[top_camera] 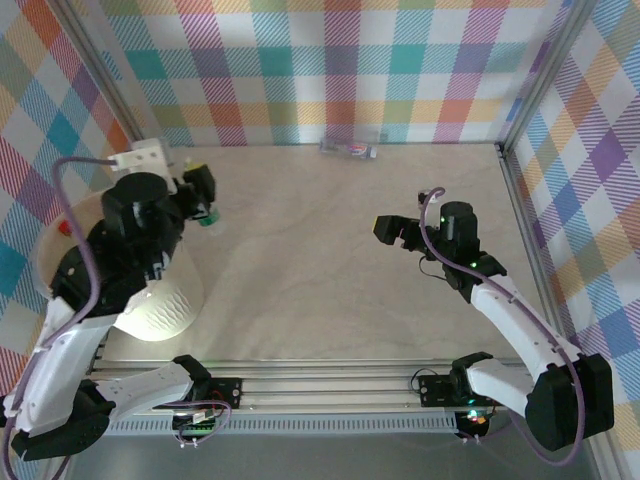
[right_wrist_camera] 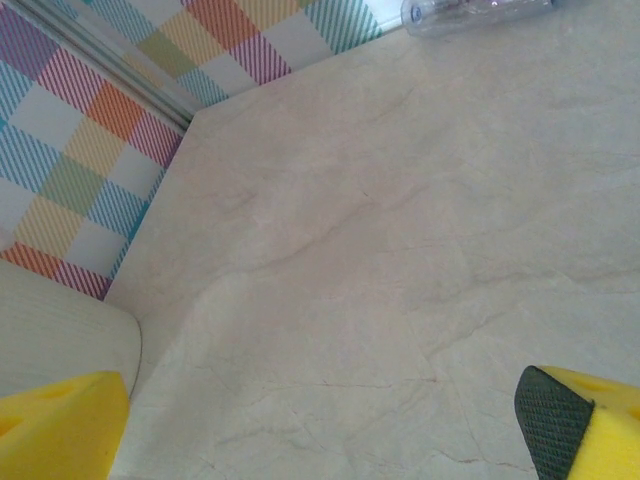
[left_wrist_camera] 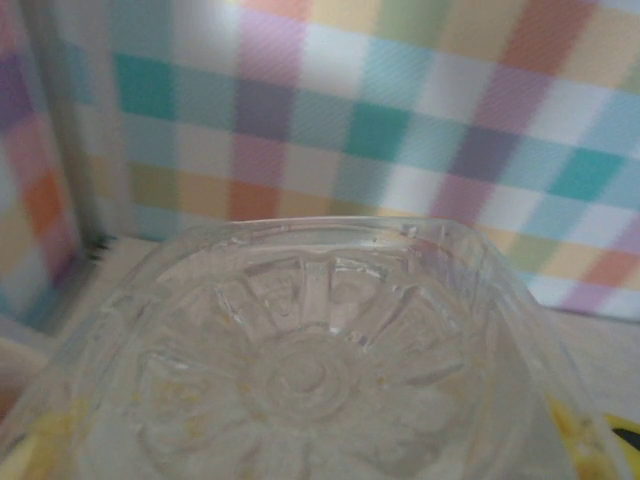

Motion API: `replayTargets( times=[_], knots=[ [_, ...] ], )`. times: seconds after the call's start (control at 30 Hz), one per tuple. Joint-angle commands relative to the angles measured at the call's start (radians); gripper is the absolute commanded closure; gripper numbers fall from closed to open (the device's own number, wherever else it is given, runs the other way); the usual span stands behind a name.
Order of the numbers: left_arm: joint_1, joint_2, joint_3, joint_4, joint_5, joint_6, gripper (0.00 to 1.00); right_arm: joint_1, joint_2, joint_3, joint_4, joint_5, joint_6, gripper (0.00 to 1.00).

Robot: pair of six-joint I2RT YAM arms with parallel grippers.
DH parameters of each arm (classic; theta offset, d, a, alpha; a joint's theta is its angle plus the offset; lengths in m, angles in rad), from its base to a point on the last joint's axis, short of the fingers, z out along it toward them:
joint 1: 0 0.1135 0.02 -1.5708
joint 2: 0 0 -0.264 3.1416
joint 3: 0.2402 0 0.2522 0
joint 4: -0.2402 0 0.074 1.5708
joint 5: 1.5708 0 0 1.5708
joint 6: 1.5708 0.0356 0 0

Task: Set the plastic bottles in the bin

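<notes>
Gripping a clear bottle (left_wrist_camera: 320,370) near the bin (top_camera: 165,300) at upper left, not yet dropped, is the left gripper (top_camera: 203,205); the right gripper (top_camera: 397,232) stands wide and empty; a second bottle (top_camera: 348,149) lies upper centre.

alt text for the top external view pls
The left gripper holds a green-capped bottle near the white bin at the left. The right gripper hangs open over the table, and another bottle lies by the far wall.

One clear bottle (top_camera: 347,149) lies on its side against the far wall; a second bottle (top_camera: 207,218) (green cap) hangs gripped beside the white ribbed bin (top_camera: 160,305), left.
</notes>
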Motion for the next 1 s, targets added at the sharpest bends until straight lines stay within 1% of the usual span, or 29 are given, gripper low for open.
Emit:
replayTargets(
  times=[0.0, 0.07, 0.2, 0.3, 0.33, 0.4, 0.47, 0.5, 0.53, 0.57, 0.67, 0.73, 0.8, 0.83, 0.87, 0.9, 0.93, 0.97],
  knots=[
    [-0.010, -0.016, 0.048, -0.146, -0.262, 0.068, 0.52, 0.002, 0.008, 0.030, 0.033, 0.009, -0.015, 0.00],
    [-0.011, -0.042, 0.036, -0.124, -0.341, 0.097, 0.52, 0.003, 0.012, 0.032, 0.033, 0.009, -0.014, 0.00],
    [-0.010, -0.091, -0.027, -0.036, -0.573, 0.192, 0.50, 0.003, 0.009, 0.033, 0.029, 0.010, -0.012, 0.00],
    [-0.005, -0.111, -0.056, -0.017, -0.678, 0.242, 0.49, 0.002, 0.009, 0.031, 0.025, 0.015, -0.013, 0.00],
    [-0.001, -0.116, -0.061, -0.029, -0.703, 0.238, 0.49, 0.003, 0.010, 0.031, 0.027, 0.014, -0.012, 0.00],
    [0.009, -0.126, -0.062, -0.098, -0.766, 0.181, 0.49, 0.001, 0.014, 0.031, 0.032, 0.015, -0.005, 0.00],
    [0.027, -0.145, -0.059, -0.209, -0.821, 0.083, 0.49, 0.003, 0.022, 0.033, 0.043, 0.009, 0.003, 0.00],
    [0.035, -0.163, -0.056, -0.262, -0.822, 0.024, 0.49, 0.002, 0.026, 0.034, 0.049, 0.006, 0.005, 0.00],
    [0.042, -0.190, -0.056, -0.309, -0.808, -0.034, 0.49, 0.004, 0.032, 0.038, 0.053, 0.004, 0.008, 0.00],
    [0.043, -0.224, -0.069, -0.320, -0.795, -0.065, 0.50, 0.003, 0.038, 0.044, 0.056, -0.002, 0.009, 0.00],
    [0.042, -0.293, -0.133, -0.299, -0.727, -0.075, 0.51, 0.003, 0.056, 0.062, 0.061, -0.019, 0.008, 0.00],
    [0.043, -0.256, -0.151, -0.305, -0.667, -0.071, 0.51, 0.003, 0.067, 0.074, 0.061, -0.033, 0.010, 0.00],
    [0.050, -0.164, -0.147, -0.331, -0.629, -0.084, 0.51, 0.003, 0.074, 0.088, 0.055, -0.046, 0.011, 0.00],
    [0.073, -0.107, -0.140, -0.332, -0.606, -0.086, 0.50, 0.002, 0.075, 0.093, 0.052, -0.050, 0.014, 0.00],
    [0.135, -0.058, -0.130, -0.320, -0.540, -0.082, 0.50, 0.003, 0.072, 0.096, 0.049, -0.054, 0.017, 0.00],
    [0.225, -0.034, -0.127, -0.286, -0.427, -0.062, 0.50, 0.003, 0.068, 0.096, 0.044, -0.056, 0.020, 0.00],
    [0.365, -0.022, -0.142, -0.219, -0.226, -0.039, 0.52, 0.003, 0.061, 0.097, 0.043, -0.057, 0.022, 0.00],
    [0.499, -0.016, -0.168, -0.161, -0.056, -0.033, 0.53, 0.003, 0.056, 0.094, 0.042, -0.058, 0.022, 0.00]
  ],
)
